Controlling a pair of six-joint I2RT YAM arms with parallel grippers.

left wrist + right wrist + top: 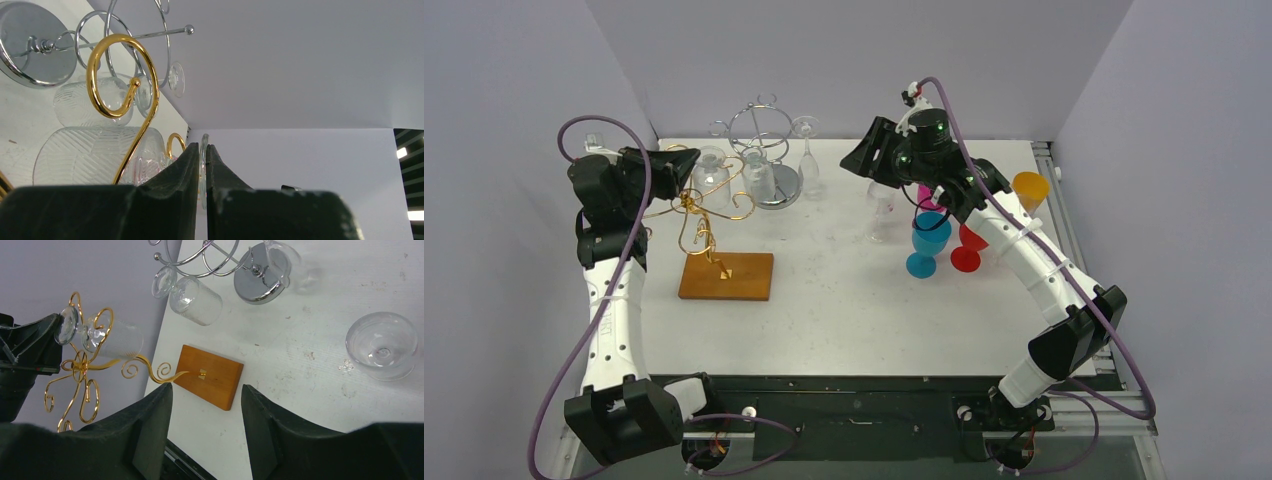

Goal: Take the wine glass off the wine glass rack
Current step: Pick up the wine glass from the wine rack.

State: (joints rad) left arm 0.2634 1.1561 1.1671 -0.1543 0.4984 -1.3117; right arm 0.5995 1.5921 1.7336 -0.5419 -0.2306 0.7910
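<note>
A clear ribbed wine glass [711, 172] hangs from the gold wire rack [704, 215], which stands on a wooden base [727, 276]. My left gripper [674, 170] is at the rack's top left, shut on the glass's round foot. In the left wrist view the thin foot [203, 141] sits edge-on between my closed fingers, with the bowl [85, 155] behind a gold curl [120, 75]. The right wrist view shows the same glass [110, 340] among the gold loops. My right gripper [206, 390] is open and empty, high over the table's middle.
A chrome rack [764, 150] at the back holds more clear glasses [195, 300]. A clear glass [881, 205] stands under my right arm. Blue [927, 240], red [969, 250] and orange [1030, 188] glasses stand at the right.
</note>
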